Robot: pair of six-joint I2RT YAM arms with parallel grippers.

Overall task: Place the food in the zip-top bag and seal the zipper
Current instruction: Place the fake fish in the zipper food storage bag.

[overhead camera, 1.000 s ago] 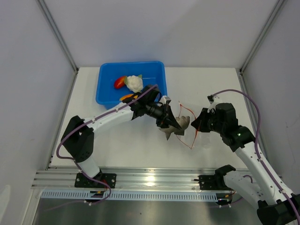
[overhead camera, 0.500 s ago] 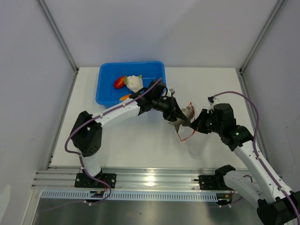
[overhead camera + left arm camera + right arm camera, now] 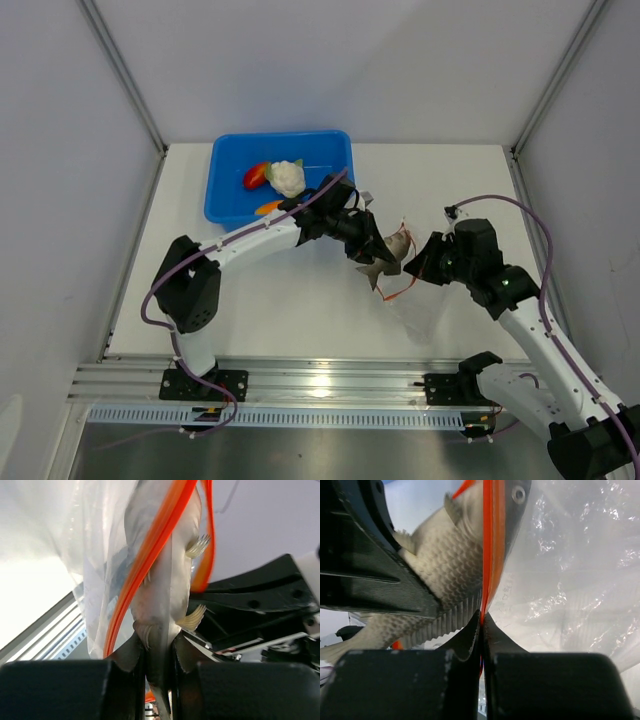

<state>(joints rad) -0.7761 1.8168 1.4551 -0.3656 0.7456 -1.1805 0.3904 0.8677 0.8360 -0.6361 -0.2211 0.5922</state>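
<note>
My left gripper (image 3: 375, 252) is shut on the body of the grey toy fish (image 3: 392, 249), seen close in the left wrist view (image 3: 160, 580). The fish's head pokes at the mouth of the clear zip-top bag (image 3: 415, 300), between the two runs of the red-orange zipper (image 3: 150, 550). My right gripper (image 3: 418, 262) is shut on the zipper strip (image 3: 489, 555) and holds the bag off the table; the bag's clear film (image 3: 570, 580) hangs beyond it, with the fish (image 3: 450, 565) alongside. The cauliflower (image 3: 287, 177), red pepper (image 3: 256, 175) and orange piece (image 3: 268, 207) lie in the tub.
The blue tub (image 3: 226, 200) stands at the back left of the white table, just behind my left arm. Metal frame posts rise at both back corners. A rail runs along the near edge.
My left gripper with the fish has swung right and back to the bag's mouth. My right gripper has barely moved.
</note>
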